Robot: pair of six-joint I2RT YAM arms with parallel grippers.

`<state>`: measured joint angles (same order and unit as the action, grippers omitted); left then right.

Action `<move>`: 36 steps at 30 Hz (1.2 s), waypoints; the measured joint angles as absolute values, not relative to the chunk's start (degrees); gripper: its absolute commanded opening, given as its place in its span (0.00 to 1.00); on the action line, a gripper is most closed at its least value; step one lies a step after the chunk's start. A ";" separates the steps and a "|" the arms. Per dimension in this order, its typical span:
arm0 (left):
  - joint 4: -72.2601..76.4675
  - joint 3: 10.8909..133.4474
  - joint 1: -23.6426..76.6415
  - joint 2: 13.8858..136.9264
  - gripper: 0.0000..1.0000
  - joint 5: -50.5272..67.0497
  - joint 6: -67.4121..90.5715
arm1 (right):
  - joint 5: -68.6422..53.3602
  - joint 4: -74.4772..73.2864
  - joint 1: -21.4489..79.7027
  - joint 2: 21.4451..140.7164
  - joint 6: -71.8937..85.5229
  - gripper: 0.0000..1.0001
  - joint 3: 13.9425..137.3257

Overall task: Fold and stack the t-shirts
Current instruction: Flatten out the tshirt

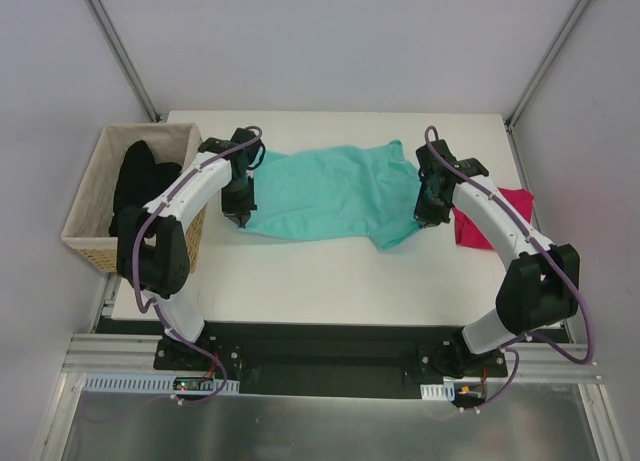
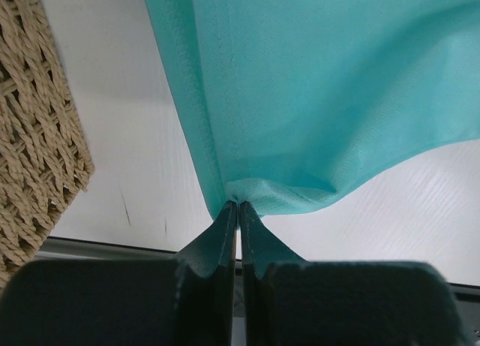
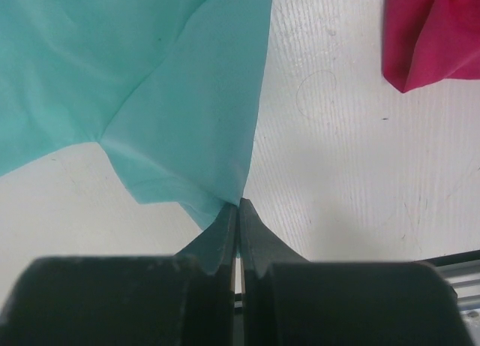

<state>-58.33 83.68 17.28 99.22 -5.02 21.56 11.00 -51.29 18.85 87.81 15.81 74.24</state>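
Teal cloth fills the middle of the top view: the teal t-shirt (image 1: 325, 191) lies spread on the bench (image 1: 330, 281), with the left pincer (image 1: 238, 219) at its nine o'clock edge and the right pincer (image 1: 428, 219) at its three o'clock edge. A magenta t-shirt (image 1: 515, 201) lies folded further toward three o'clock, partly behind the right arm. Black t-shirts (image 1: 135, 181) sit in the basket (image 1: 95, 236) at nine o'clock, their number unclear.

Left wrist view: jaws together, clamped on a bunched hem corner.

Right wrist view: jaws together, seemingly pinching a corner of the shirt's edge.

I judge the first fold is starting. Next, both corners need lifting together and carrying across evenly. How much cloth each grip holds is hidden.
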 measured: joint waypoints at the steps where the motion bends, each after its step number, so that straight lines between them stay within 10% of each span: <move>1: -58.50 83.29 17.34 99.46 0.00 -5.02 21.56 | 10.96 -51.40 18.92 87.81 16.01 0.01 73.95; 36: -59.57 76.66 18.81 102.17 0.00 -5.02 20.75 | 9.43 -53.01 21.63 87.83 27.35 0.01 63.83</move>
